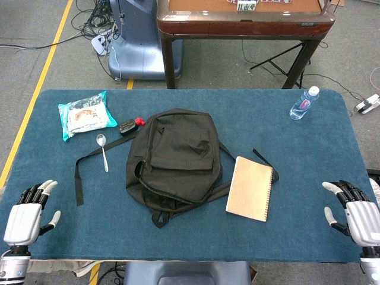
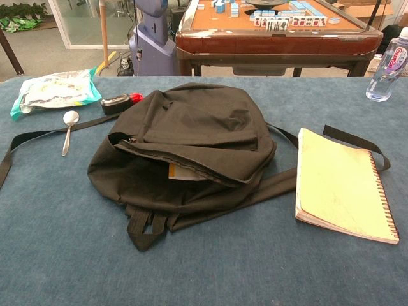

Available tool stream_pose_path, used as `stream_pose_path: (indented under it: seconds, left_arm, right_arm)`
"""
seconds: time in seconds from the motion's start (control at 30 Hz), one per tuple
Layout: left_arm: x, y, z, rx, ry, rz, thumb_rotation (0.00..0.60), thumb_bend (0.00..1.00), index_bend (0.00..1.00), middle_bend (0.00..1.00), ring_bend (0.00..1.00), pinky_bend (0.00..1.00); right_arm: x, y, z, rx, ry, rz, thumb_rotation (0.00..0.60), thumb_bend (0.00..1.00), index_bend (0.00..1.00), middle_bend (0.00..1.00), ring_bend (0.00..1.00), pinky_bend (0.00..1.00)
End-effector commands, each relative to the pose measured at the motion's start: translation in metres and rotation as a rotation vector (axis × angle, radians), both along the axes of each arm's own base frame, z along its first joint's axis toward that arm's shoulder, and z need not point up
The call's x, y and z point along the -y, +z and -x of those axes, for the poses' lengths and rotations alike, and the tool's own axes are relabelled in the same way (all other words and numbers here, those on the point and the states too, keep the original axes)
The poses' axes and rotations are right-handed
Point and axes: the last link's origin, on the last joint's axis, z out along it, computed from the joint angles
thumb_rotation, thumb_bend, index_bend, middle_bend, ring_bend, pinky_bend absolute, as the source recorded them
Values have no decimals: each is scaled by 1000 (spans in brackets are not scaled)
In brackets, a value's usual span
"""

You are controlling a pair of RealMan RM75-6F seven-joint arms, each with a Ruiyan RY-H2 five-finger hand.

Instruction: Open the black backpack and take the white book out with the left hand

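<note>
legible text: none | water bottle [image 2: 389,64]: label with red and blue print, letters too blurred to read | snack packet [image 1: 85,115]: printed graphics, no readable words | tiles on wooden table [image 2: 275,19]: markings too small to tell | notebook [image 2: 342,185]: plain cover

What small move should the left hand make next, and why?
Probably reach the left hand toward the backpack. The hand rests open at the table edge, apart from the bag, while the chest view shows the zipper mouth gaping and a pale book corner inside.
</note>
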Motion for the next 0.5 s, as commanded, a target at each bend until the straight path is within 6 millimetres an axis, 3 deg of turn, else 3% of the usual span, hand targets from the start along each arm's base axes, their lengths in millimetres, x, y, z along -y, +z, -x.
stream_pose_path:
  seconds: [0.03,0.5]
  left_arm:
    - [0,0,0,0,0,0,600,353,179,142,134,136]
    - [0,2,-1,-7,-6,-3,600,352,179,143,134,136]
  right_arm:
    - [0,0,0,0,0,1,600,389,216,225,129,196]
    - [2,2,-3,-7,19,-9,600,389,216,225,130,196]
